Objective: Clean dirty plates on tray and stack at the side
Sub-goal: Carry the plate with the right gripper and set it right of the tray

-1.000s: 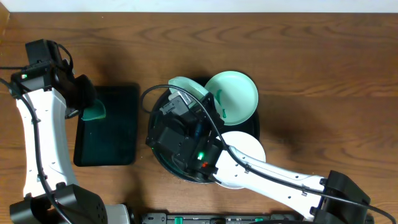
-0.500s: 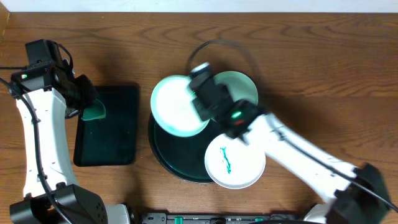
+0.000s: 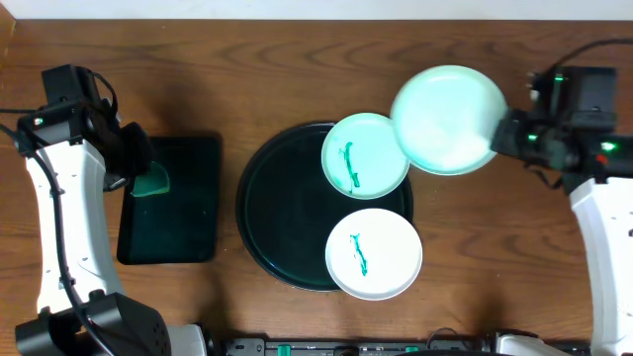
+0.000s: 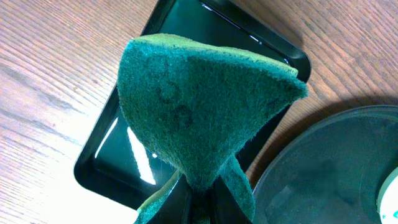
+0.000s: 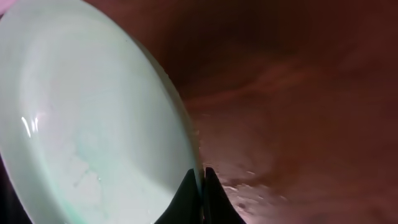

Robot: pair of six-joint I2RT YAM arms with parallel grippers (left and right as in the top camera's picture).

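In the overhead view, upper right of the frame, the right gripper (image 3: 502, 135) is clamped on the rim of a plate with no scribble (image 3: 447, 120). Its lower-left edge overlaps a scribbled plate (image 3: 364, 165) in the upper right of the round tray (image 3: 277, 213). A second scribbled plate (image 3: 374, 253) sits across the tray's lower-right rim. At left, the left gripper (image 3: 138, 170) pinches a green cloth (image 3: 150, 180) over the rectangular tray (image 3: 188, 232).

The left wrist view shows the cloth (image 4: 199, 112) fanned out above closed fingers (image 4: 180, 205).

In the right wrist view, the fingers (image 5: 210, 193) are nearly together on the plate's (image 5: 93, 124) thin edge (faint cloudy smears only).
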